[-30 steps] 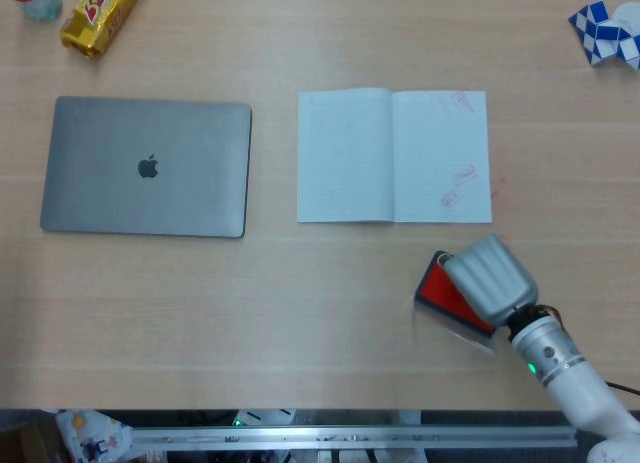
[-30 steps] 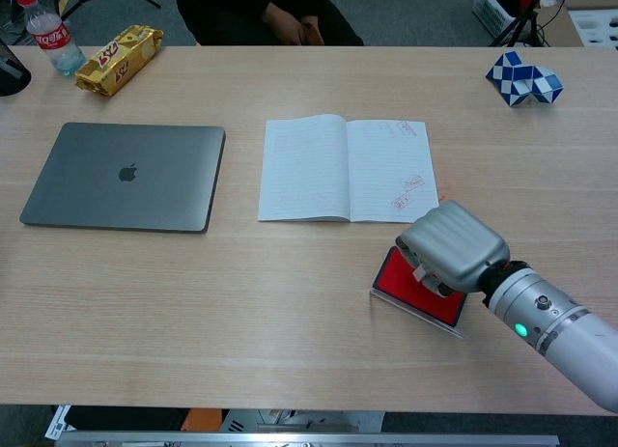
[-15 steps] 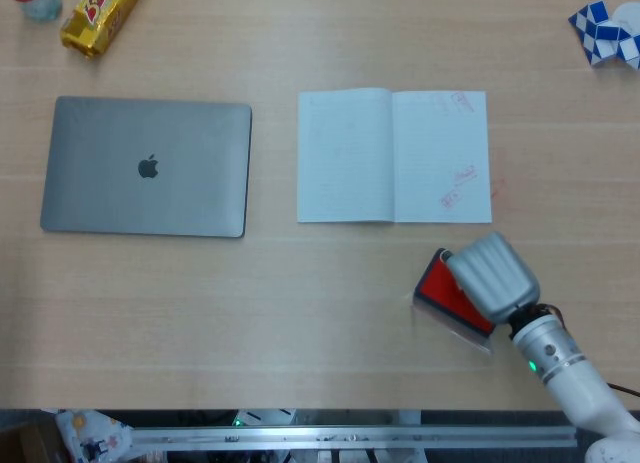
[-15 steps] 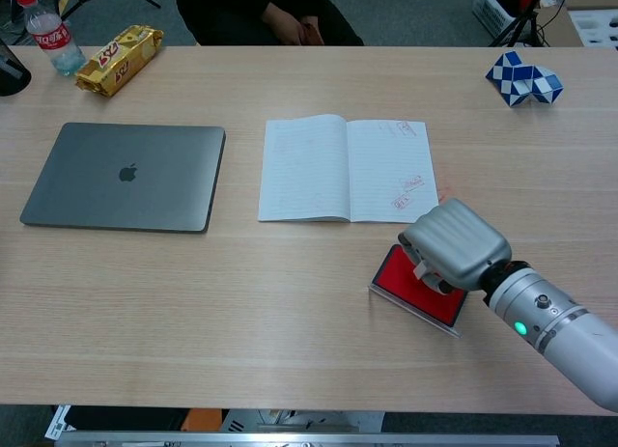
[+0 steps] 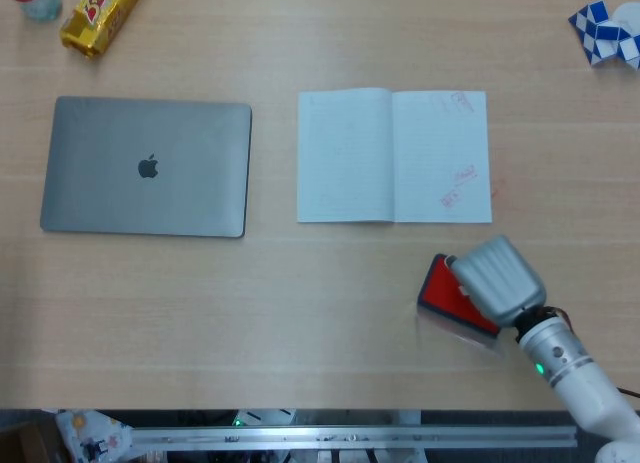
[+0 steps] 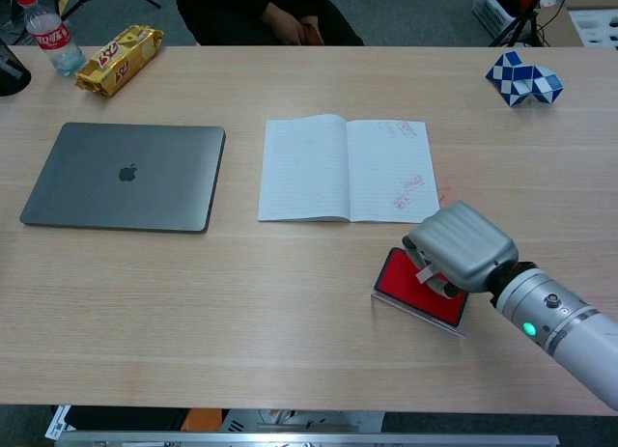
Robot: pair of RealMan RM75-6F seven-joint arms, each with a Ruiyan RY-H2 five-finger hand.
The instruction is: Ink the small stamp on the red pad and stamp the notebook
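Wooden table carries an open notebook, placed just beyond the red pad, probably for a short carry. Right hand hovers knuckles-up over the pad; its grip and the stamp are hidden. Left hand is unseen.

notebook: one is lying open
red pad: one
laptop: one
snack pack: one
bottle: one
puzzle toy: one
robot hand: one is showing
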